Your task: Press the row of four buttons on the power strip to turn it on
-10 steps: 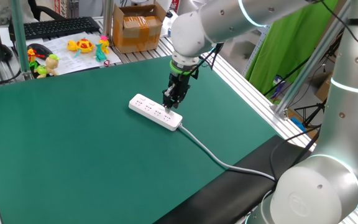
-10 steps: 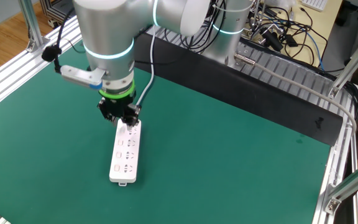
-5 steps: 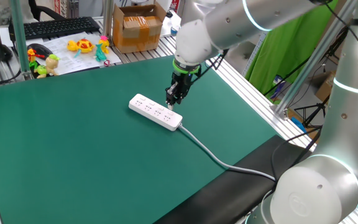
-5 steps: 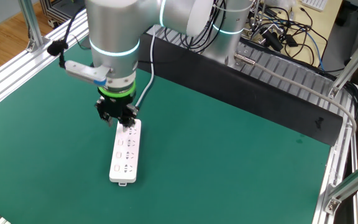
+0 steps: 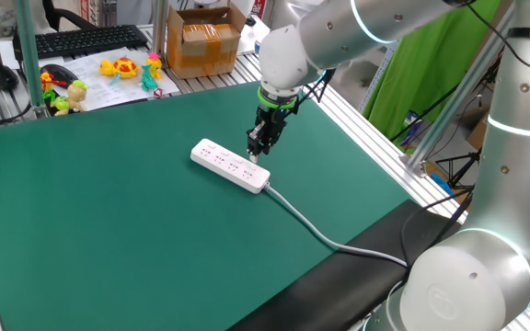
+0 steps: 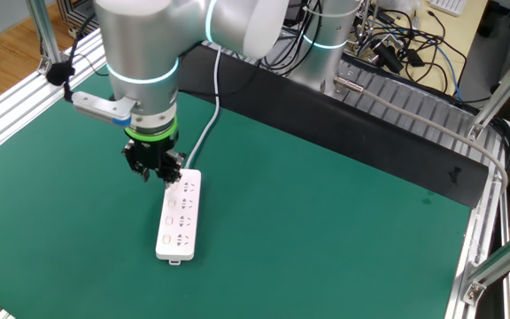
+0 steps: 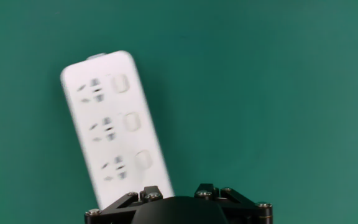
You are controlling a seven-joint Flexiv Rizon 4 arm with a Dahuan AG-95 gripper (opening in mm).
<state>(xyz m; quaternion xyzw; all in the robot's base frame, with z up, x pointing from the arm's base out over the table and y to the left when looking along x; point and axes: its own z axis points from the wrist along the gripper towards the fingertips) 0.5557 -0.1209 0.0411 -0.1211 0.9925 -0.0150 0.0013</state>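
Power strip (image 5: 231, 165) is laid flat on the green surface (image 5: 109, 230). Claw (image 6: 153, 173) is held just beside its cable end; claw is partly open. No lit buttons (image 7: 132, 121) are seen; progress is judged uncertain.

Cardboard box (image 5: 202, 41), keyboard (image 5: 90, 39), toys (image 5: 122, 67).

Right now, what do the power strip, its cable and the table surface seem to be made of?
The power strip: probably hard moulded plastic, white, smooth with a faint sheen; rounded corners and crisp socket cut-outs suggest it.
The cable: likely a rubbery or vinyl sheath, pale and matte; it lies in a soft curve.
The table: apparently a dark green mat, matte and even, with no glare; the exact material is unclear.
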